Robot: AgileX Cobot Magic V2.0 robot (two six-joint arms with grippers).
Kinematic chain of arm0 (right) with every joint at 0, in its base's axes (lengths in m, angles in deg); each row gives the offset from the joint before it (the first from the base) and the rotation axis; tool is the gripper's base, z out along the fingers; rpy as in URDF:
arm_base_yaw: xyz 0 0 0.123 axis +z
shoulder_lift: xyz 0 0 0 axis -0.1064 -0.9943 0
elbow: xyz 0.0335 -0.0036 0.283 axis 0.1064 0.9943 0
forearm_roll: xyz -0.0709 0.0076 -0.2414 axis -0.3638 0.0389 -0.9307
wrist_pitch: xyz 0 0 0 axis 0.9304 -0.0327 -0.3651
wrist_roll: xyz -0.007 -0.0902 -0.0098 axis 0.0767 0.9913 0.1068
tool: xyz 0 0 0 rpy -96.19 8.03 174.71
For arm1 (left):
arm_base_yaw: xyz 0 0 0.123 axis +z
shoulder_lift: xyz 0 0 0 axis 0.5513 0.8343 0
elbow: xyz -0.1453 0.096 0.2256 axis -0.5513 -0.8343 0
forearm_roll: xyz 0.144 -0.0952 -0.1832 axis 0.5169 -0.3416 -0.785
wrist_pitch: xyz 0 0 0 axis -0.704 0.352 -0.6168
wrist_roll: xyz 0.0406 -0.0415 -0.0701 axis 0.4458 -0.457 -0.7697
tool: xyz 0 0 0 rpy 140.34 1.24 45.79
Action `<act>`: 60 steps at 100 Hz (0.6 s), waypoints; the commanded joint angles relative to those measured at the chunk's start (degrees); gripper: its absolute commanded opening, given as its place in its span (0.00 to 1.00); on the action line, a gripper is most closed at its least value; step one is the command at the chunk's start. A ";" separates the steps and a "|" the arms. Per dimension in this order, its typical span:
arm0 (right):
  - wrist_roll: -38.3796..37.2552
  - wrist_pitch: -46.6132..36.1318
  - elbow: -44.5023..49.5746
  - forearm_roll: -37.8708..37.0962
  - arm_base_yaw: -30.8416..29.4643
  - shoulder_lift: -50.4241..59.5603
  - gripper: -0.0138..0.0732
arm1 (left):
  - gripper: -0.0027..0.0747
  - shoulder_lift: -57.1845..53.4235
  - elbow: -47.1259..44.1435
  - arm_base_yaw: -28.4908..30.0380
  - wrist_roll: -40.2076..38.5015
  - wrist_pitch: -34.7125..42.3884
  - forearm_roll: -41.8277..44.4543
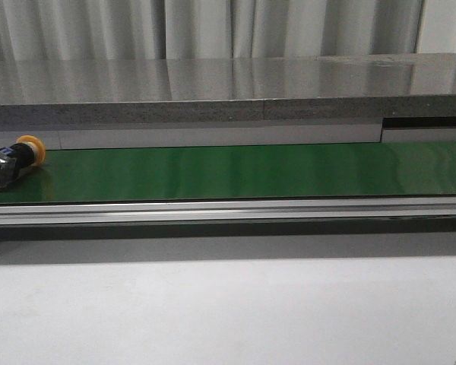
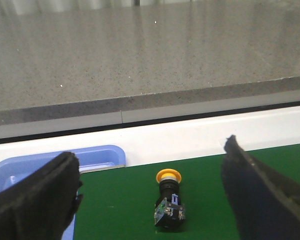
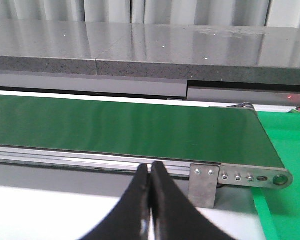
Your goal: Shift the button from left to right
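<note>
The button (image 1: 15, 157), with a yellow-orange cap and black blocky body, lies on its side at the far left of the green conveyor belt (image 1: 235, 171). In the left wrist view the button (image 2: 169, 200) lies on the belt between my wide-open black fingers (image 2: 35, 200), untouched; my left gripper (image 2: 150, 195) is open and empty. My right gripper (image 3: 149, 172) is shut and empty, hovering before the belt's near rail by its right end. Neither gripper shows in the front view.
A blue tray (image 2: 50, 162) sits beside the belt's left end. A grey stone ledge (image 1: 228, 91) runs behind the belt. A metal rail (image 1: 228, 211) edges the front. A bracket with bolts (image 3: 240, 177) marks the belt's right end, with a green surface (image 3: 285, 145) beyond.
</note>
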 commanded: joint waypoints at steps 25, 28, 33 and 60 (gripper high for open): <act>-0.02 -4.16 -0.95 -0.69 -0.02 0.76 0.08 | 0.77 -19.56 -15.93 -0.62 0.03 11.15 -1.12; -0.02 -4.16 -0.95 -0.69 -0.02 0.76 0.08 | 0.77 -21.26 -17.43 -0.62 0.03 11.25 -1.12; -0.02 -4.16 -0.95 -0.69 -0.02 0.76 0.08 | 0.77 -23.36 -19.38 -0.62 0.03 11.25 -1.12; -0.02 -4.16 -0.95 -0.69 -0.02 0.76 0.08 | 0.77 -28.16 -26.66 -0.62 0.03 11.38 -1.23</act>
